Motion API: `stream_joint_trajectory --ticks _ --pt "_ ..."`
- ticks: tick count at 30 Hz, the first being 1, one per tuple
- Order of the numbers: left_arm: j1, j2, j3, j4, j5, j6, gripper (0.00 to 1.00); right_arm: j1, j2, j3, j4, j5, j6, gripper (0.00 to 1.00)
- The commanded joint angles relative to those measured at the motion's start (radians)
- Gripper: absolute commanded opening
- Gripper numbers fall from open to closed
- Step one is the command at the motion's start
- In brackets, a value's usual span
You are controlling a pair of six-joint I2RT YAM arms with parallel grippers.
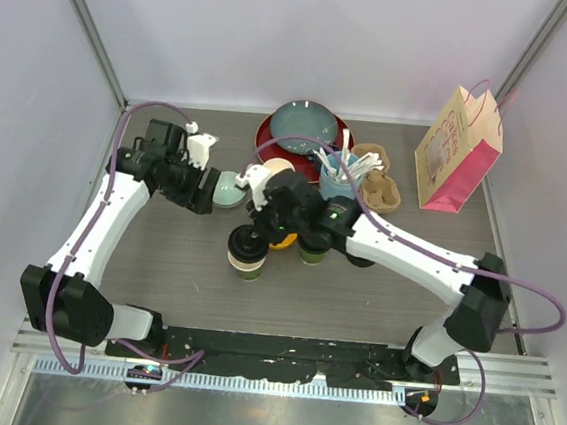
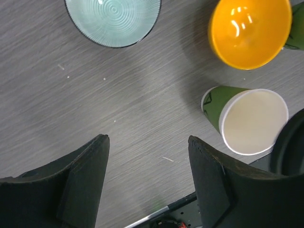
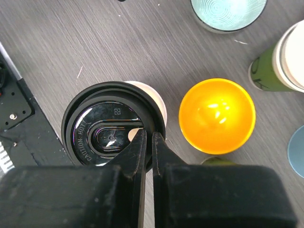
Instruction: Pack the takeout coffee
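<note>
My right gripper (image 3: 148, 137) (image 1: 262, 231) is shut on the rim of a round black lid (image 3: 111, 126) (image 1: 246, 240). It holds the lid over a dark green paper cup (image 1: 247, 265), off-centre, so the cup's cream rim (image 3: 160, 102) shows on one side. In the left wrist view this cup (image 2: 251, 121) looks open, with the lid (image 2: 290, 145) at its right edge. A second green cup (image 3: 278, 59) with an open cream top (image 1: 278, 169) stands farther back. My left gripper (image 2: 147, 137) (image 1: 209, 192) is open and empty over bare table.
An orange bowl (image 3: 217, 115) (image 2: 250, 31) sits beside the lidded cup, a pale teal bowl (image 1: 228, 189) (image 2: 113, 19) by my left gripper. Another dark-topped green cup (image 1: 312, 250) stands under my right arm. Behind are stacked plates (image 1: 302, 129), the utensil cup (image 1: 339, 181), a cardboard carrier (image 1: 378, 187) and a pink bag (image 1: 458, 149).
</note>
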Motion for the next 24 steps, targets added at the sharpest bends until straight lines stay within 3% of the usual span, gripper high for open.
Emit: stream_joint_trajectory --ticks 1,4,24 --pt "0.036 -0.036 -0.037 -0.012 -0.021 -0.030 0.71 0.063 0.106 0.138 -0.045 0.140 0.077 0.01" --pt "0.048 -0.057 -0.062 0.003 -0.041 -0.027 0.72 0.088 0.154 0.174 -0.091 0.200 0.069 0.01" --pt "0.056 -0.050 -0.091 0.003 -0.002 -0.016 0.71 0.089 0.251 0.174 -0.100 0.197 0.019 0.01"
